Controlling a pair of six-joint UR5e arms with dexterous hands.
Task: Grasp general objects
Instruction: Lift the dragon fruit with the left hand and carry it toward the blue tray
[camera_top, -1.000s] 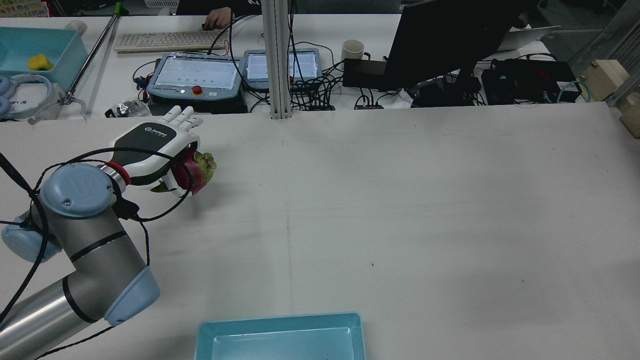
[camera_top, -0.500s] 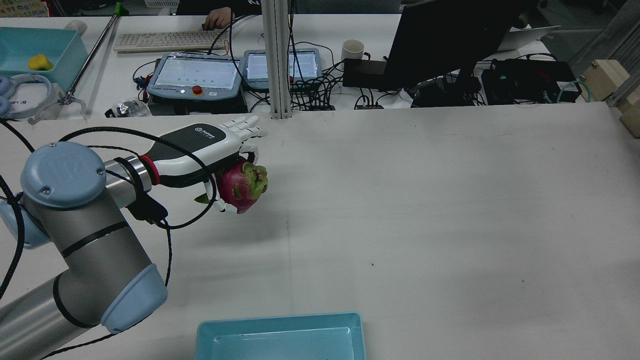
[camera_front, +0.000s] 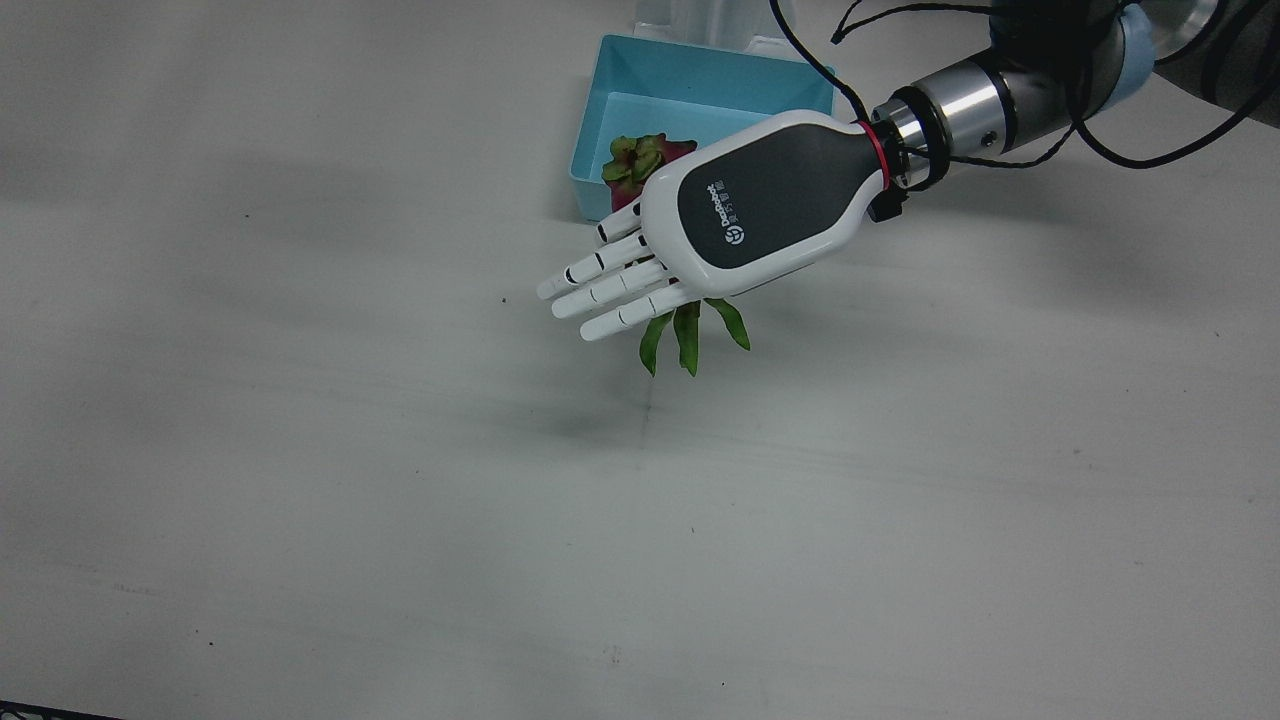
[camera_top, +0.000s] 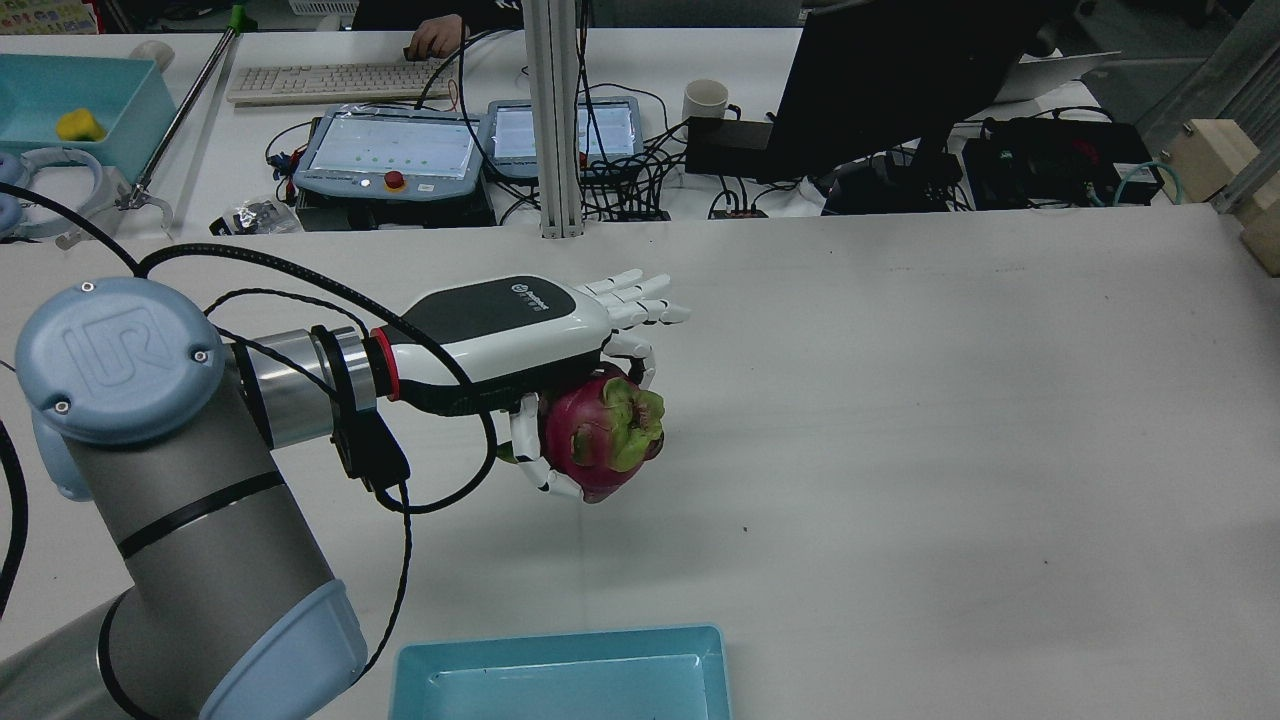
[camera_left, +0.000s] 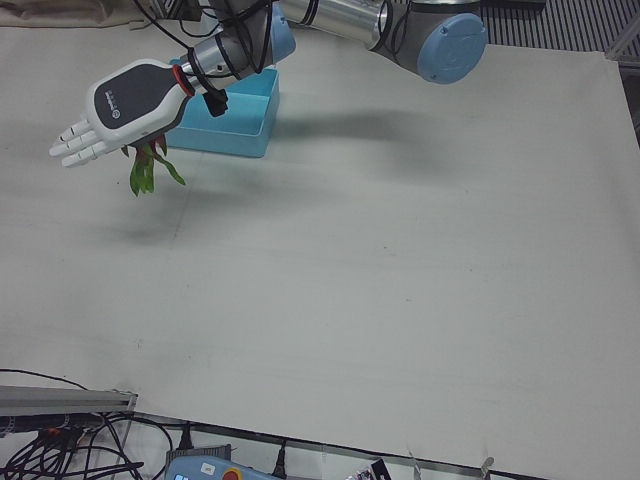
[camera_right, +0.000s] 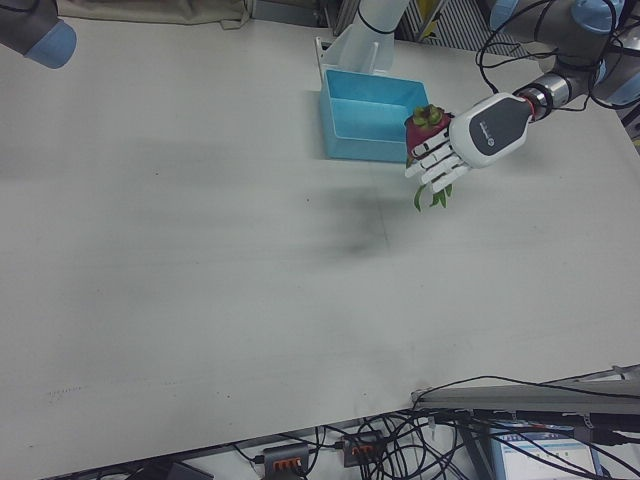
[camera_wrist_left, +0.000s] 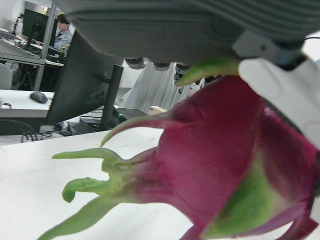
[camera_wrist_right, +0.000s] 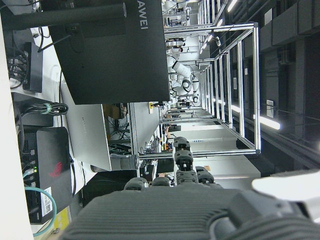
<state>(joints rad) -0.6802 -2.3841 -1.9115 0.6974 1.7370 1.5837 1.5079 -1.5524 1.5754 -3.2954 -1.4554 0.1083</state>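
A: On the left of the rear view we see the left arm (camera_top: 170, 480) reaching toward two o'clock, its left hand (camera_top: 540, 345) palm-down above the white counter (camera_top: 900, 420).

B: And the hand carries something. We make out a dragon fruit (camera_top: 605, 432), magenta with green scales, tucked under the palm at about five o'clock from the hand's black back plate.

A: Are the fingers (camera_top: 545, 470) clenched on it?

B: Partly. We see the lower fingers curled under the fruit and cradling it, while the upper ones stick out straight toward three o'clock. So the hand grips the fruit, which hangs clear of the counter with its shadow below.

A: In the front view we see the fruit's red crown poking out at eleven o'clock from the hand, and its green leaves drooping at six o'clock.

B: The blue tray (camera_front: 700, 95) sits just beyond, at twelve o'clock from the fruit. In the rear view that tray lies at the bottom edge, at six o'clock from the hand.

A: And the right hand (camera_wrist_right: 200, 215)?

B: Only its own camera shows it, a grey underside with dark knuckles. Its fingers are spread open.
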